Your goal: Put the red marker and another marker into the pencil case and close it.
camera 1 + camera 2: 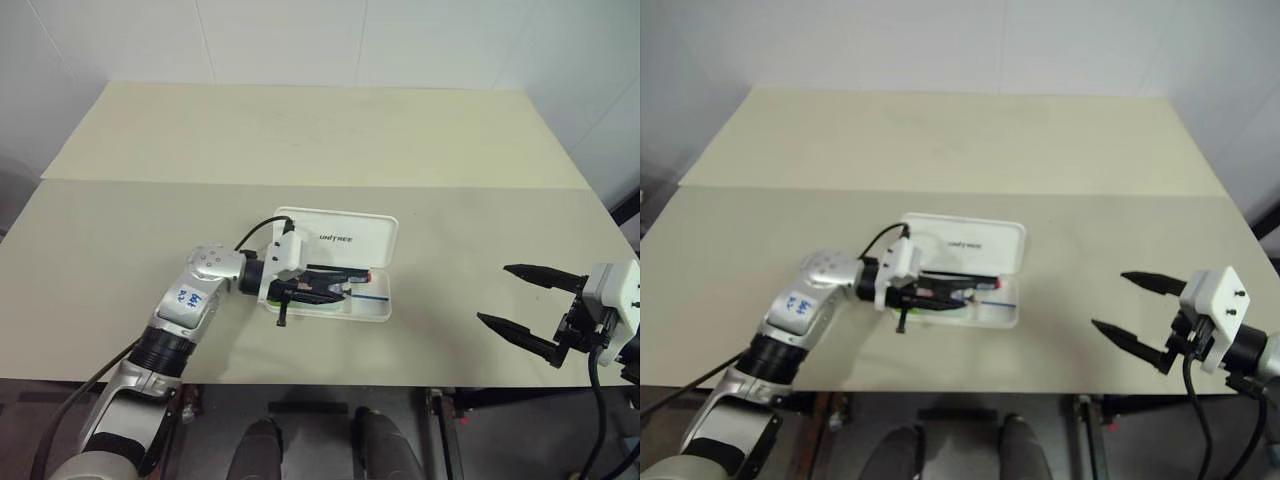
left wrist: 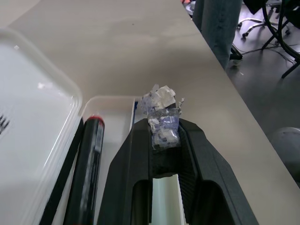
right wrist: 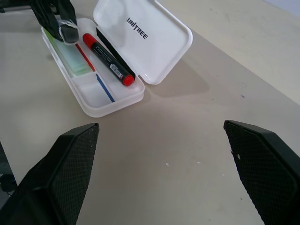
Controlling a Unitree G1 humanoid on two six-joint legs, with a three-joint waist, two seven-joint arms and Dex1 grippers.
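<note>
Pencil case: you have the pencil case [image 1: 345,268] lying open near the middle of the beige surface [image 1: 300,150], its lid [image 3: 145,37] folded back on the far side with the "UNITREE" print facing up and its tray on the near side.
Red marker: your red marker [image 3: 108,58] lies flat inside the tray, along the far edge beside the hinge, red cap at one end and red tip at the other.
Another marker: the marker in a torn white-and-bluish wrapper [image 2: 164,199] sits between the fingers of your left end effector, over the tray's left part; its cap end is hidden, so you cannot tell whether it touches the tray floor.
Left end effector: your left end effector [image 1: 305,290] reaches in from the left, pointing right along the tray, its fingers [image 2: 129,178] pinching the wrapped marker's body.
Right end effector: your right end effector [image 1: 525,305] hangs over the surface's near right part, well apart from the case, its two fingers [image 3: 70,164] spread wide with nothing between them.
</note>
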